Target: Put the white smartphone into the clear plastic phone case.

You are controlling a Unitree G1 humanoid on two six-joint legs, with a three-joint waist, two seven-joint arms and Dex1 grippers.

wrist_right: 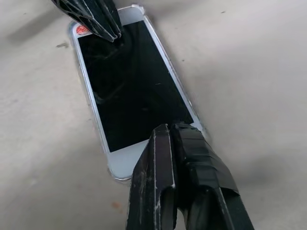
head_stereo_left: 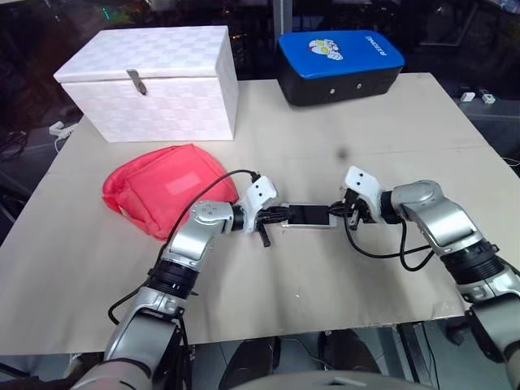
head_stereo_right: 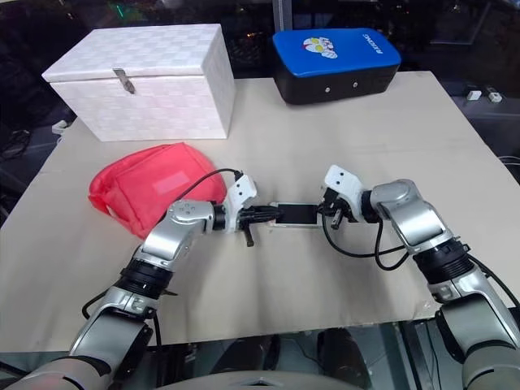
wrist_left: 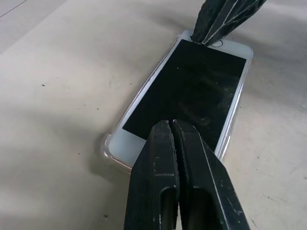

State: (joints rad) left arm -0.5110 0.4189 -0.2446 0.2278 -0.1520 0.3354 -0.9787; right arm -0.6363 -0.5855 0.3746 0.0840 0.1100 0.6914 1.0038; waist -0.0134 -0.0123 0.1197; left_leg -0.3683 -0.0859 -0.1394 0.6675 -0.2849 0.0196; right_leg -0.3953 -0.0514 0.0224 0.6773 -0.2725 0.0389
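Note:
The white smartphone [head_stereo_left: 307, 215] lies screen up on the table, midway between my two grippers. Its black screen [wrist_left: 192, 91] is unlit. The clear plastic phone case [wrist_left: 109, 152] shows as a thin transparent rim around the phone's edges and corners, sticking out a little at one corner. My left gripper [wrist_left: 172, 125] is shut, its tips resting on the phone's left end. My right gripper [wrist_right: 170, 127] is shut too, with its tips on the phone's right end. Neither holds anything between its fingers.
A white woven box [head_stereo_left: 154, 81] with a latch stands at the back left. A blue-lidded black case [head_stereo_left: 341, 65] sits at the back right. A red pouch [head_stereo_left: 166, 191] lies just left of my left arm. The table's front edge [head_stereo_left: 325, 329] is close.

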